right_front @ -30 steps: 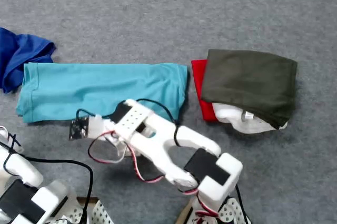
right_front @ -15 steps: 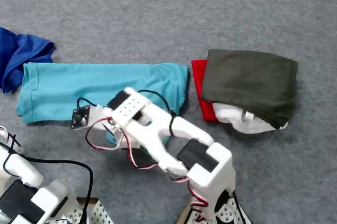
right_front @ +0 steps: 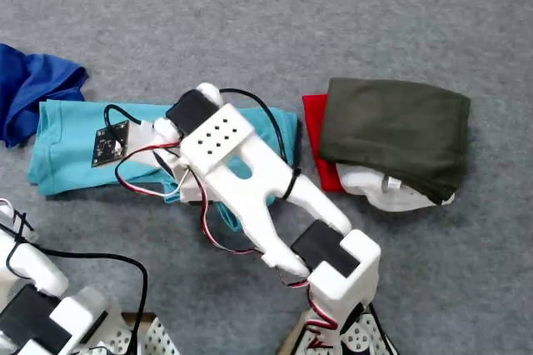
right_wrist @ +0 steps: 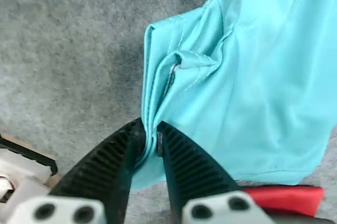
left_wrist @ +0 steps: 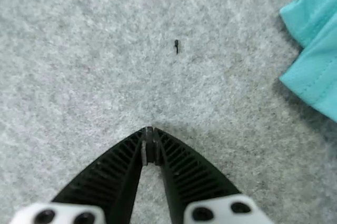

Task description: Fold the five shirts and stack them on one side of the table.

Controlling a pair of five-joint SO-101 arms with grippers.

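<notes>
Right wrist view has the right gripper (right_wrist: 150, 130) pinching the teal shirt (right_wrist: 258, 77) by its edge, cloth that looks soft, light and floppy, while the left gripper (left_wrist: 149, 146) sits closed and empty.

a: what stands in the way of the right pincer (right_wrist: 150, 135)?
b: the teal shirt (right_wrist: 253, 77) bunches between its tips and spreads beyond them, with the red shirt (right_wrist: 289, 199) near that cloth's far edge. bare felt (right_wrist: 68, 40) lies open on its other flank.
a: and the left pincer (left_wrist: 150, 148)?
b: open felt ahead of its tips; one teal corner off to the side.
</notes>
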